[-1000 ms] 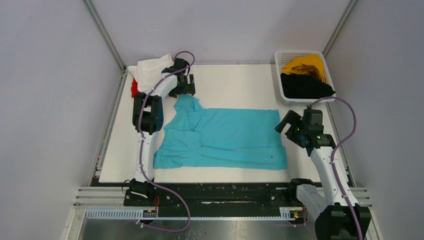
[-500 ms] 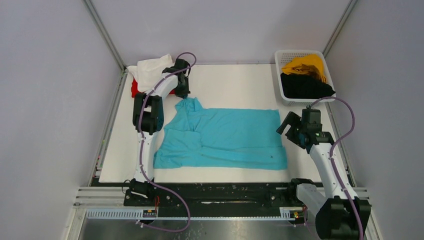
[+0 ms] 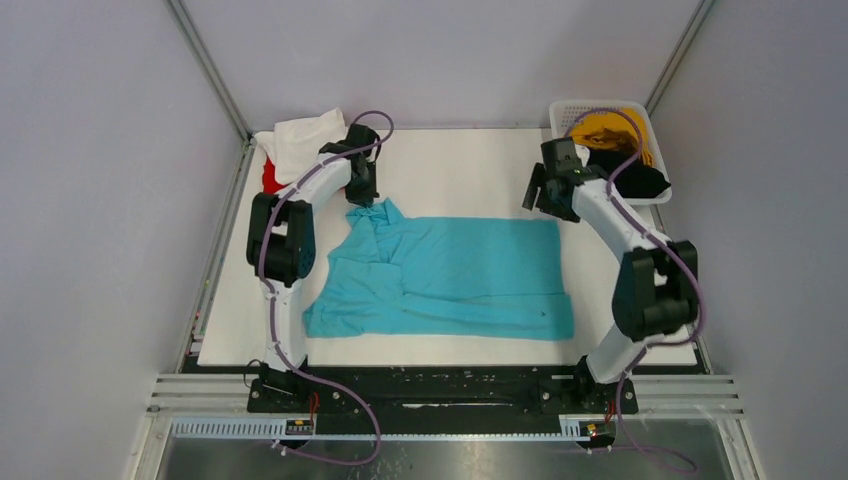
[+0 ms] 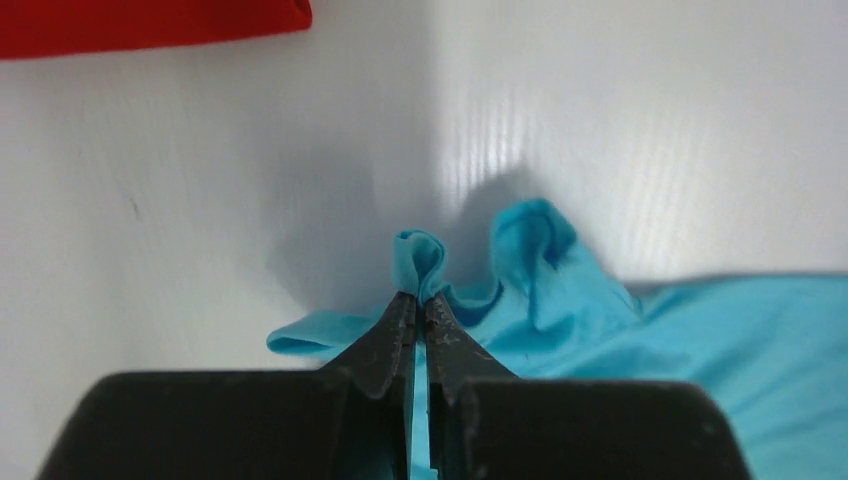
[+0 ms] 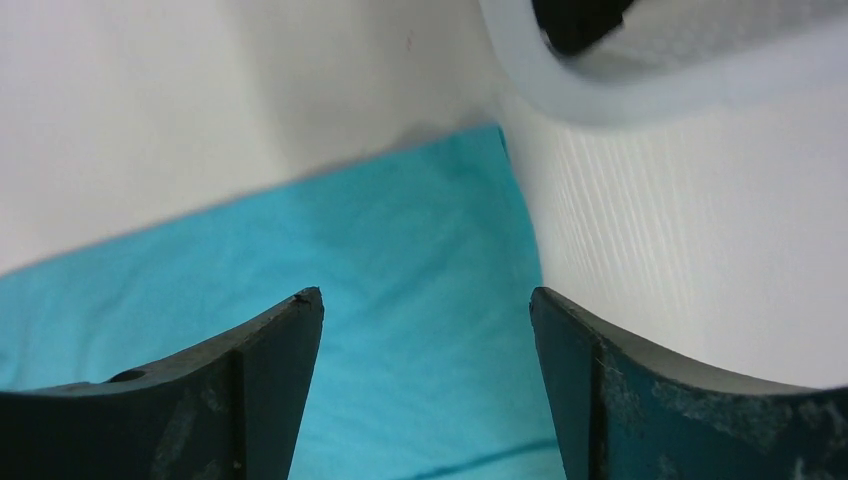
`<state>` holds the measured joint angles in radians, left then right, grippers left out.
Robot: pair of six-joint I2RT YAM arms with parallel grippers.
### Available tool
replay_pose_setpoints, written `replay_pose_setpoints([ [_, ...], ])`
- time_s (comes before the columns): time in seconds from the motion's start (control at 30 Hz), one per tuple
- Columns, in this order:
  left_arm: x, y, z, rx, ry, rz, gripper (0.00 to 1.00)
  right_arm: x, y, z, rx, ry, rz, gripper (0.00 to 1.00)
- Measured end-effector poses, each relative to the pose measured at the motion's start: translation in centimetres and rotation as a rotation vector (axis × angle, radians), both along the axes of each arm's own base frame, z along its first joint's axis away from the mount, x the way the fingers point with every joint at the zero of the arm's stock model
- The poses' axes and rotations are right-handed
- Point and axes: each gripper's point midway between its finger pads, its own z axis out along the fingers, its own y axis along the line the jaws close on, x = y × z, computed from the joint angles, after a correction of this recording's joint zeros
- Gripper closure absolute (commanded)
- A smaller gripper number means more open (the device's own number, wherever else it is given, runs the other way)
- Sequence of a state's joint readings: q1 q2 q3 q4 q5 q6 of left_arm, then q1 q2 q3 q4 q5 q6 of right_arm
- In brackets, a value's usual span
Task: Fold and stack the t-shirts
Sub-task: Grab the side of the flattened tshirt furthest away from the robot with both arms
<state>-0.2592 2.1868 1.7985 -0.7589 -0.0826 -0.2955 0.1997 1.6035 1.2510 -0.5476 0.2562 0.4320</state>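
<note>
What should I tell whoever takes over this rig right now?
Left claw: shut on the far-left corner of the turquoise tee.
Right claw: open above that tee's far-right corner, gripping nothing.
The turquoise tee lies spread mid-table. White tee lies on red tee at the far-left corner. Yellow tee and black tee are in the basket.
Done: white and red look piled; how neatly, I cannot tell.
Left: fold and stack turquoise, then yellow and black.
</note>
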Motion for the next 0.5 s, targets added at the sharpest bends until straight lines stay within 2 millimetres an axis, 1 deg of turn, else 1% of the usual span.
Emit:
replay_pose_setpoints([
  [0.07, -0.6, -0.3, 1.5, -0.007, -0.031, -0.008, 1.00, 2.3, 0.2, -1.0, -0.035, 0.032, 0.005, 0.18],
  [0.13, -0.9, -0.6, 2.9, -0.014, -0.063, -0.016, 1.00, 3.9, 0.2, -2.2, -0.063, 0.074, 0.006, 0.18],
  [0.2, -1.2, -0.8, 4.0, -0.020, -0.095, -0.022, 1.00, 5.1, 0.3, -3.6, -0.086, 0.119, 0.013, 0.17],
  [0.27, -1.5, -1.0, 4.9, -0.028, -0.121, -0.027, 1.00, 5.9, 0.4, -4.9, -0.103, 0.162, 0.044, 0.17],
  [0.33, -2.0, -1.1, 5.3, -0.030, -0.131, -0.032, 1.00, 6.6, 0.9, -5.9, -0.109, 0.207, 0.115, 0.17],
  [0.4, -2.4, -1.2, 5.4, -0.031, -0.132, -0.037, 1.00, 7.4, 1.6, -6.6, -0.118, 0.238, 0.239, 0.17],
  [0.43, -2.6, -1.2, 5.3, -0.031, -0.131, -0.039, 1.00, 7.5, 1.8, -6.7, -0.116, 0.246, 0.282, 0.16],
  [0.5, -2.8, -1.3, 5.1, -0.031, -0.131, -0.043, 1.00, 7.3, 2.1, -7.0, -0.139, 0.278, 0.427, 0.15],
])
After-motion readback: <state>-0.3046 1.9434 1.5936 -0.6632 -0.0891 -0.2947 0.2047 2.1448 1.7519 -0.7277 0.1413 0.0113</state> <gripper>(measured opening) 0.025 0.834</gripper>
